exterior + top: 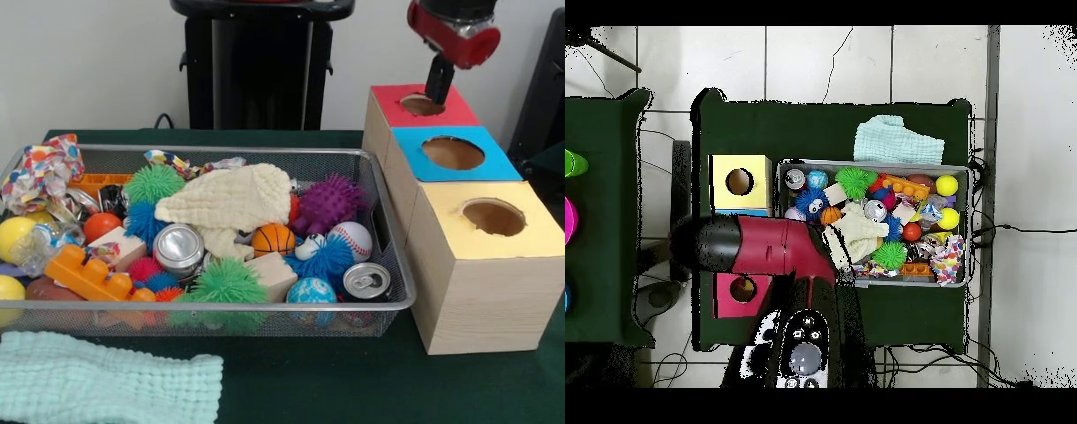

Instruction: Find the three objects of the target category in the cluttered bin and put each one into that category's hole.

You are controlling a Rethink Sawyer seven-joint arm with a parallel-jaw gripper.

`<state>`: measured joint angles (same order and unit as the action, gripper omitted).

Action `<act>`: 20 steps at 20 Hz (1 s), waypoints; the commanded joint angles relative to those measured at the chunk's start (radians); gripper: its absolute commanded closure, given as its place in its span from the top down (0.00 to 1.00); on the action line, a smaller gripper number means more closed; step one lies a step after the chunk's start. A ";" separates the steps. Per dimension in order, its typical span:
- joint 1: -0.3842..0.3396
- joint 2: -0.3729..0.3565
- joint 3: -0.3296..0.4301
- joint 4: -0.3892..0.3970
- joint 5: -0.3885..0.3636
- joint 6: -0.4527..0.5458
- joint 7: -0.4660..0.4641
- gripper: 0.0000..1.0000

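**Gripper above blue box – risks from here**

The black gripper (439, 81) on the red-and-black arm (770, 247) is seen held in the air above the blue-topped wooden box (459, 112). Fingers are closed and nothing held is visible. Target category isn't shown by the frames. Candidates are left in the wire-mesh bin (395, 265): silver drink cans (178, 248), spiky rubber balls (228, 283), orange mini basketball (273, 238), etc.

Risks, as judged:
- Hole rim could be clipped on any descent, box shifted.
- Cream muslin cloth (234, 201) covers mid-bin, so a target may be missed or the cloth snagged w/ a pick.
- Cans and balls are packed touching; neighbours may be dragged out.
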<state>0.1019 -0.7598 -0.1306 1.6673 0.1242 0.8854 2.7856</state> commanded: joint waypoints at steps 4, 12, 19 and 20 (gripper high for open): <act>-0.095 0.012 0.052 -0.268 -0.108 0.220 -0.098 0.00; -0.186 0.211 0.128 -0.383 -0.185 0.086 -0.197 0.00; -0.216 0.345 0.167 -0.499 -0.263 0.024 -0.250 0.00; -0.221 0.358 0.175 -0.511 -0.275 0.025 -0.266 0.00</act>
<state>-0.0855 -0.5749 -0.0866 1.2562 -0.0441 0.9539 2.7848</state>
